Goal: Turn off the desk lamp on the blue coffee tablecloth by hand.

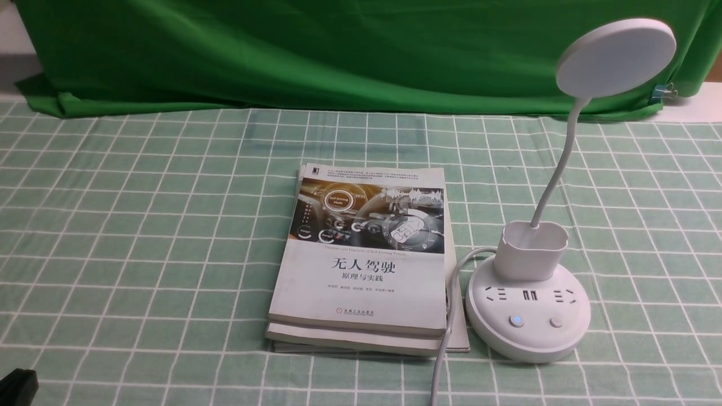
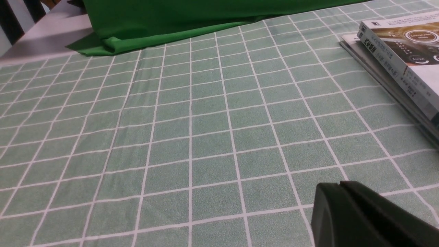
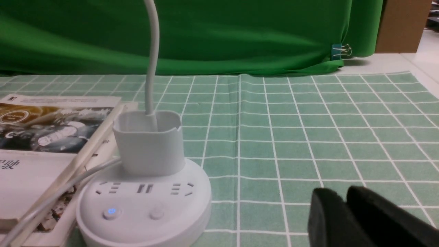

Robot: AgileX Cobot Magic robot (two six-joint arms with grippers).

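The white plastic desk lamp (image 1: 530, 299), with its flat round disc head, thin bendy neck, cup-shaped holder and round socketed base, stands on the right of the desk, near the front edge, on the pale green-teal tablecloth (image 1: 141, 225) with its thin white grid. Its left button (image 1: 515, 321) glows blue; the right button (image 1: 556, 322) is plain. The base looks broad and steady enough to take a light downward press, though its smooth plastic could slide on the soft cloth, and the slender neck would likely sway if knocked, so the touch belongs on a button, not on the neck or head. Which button governs the light I cannot tell. A white cable (image 1: 445, 332) runs from the base toward the near edge. Just left of the lamp lies a stack of glossy paperback books (image 1: 361, 265), touching the cable. A plain dark green backdrop cloth (image 1: 338, 51) hangs at the far side. The right claw (image 3: 346, 206), black and matte, hovers near the base, on its right, its tips together; the left claw (image 2: 339, 187) sits far left, also closed.
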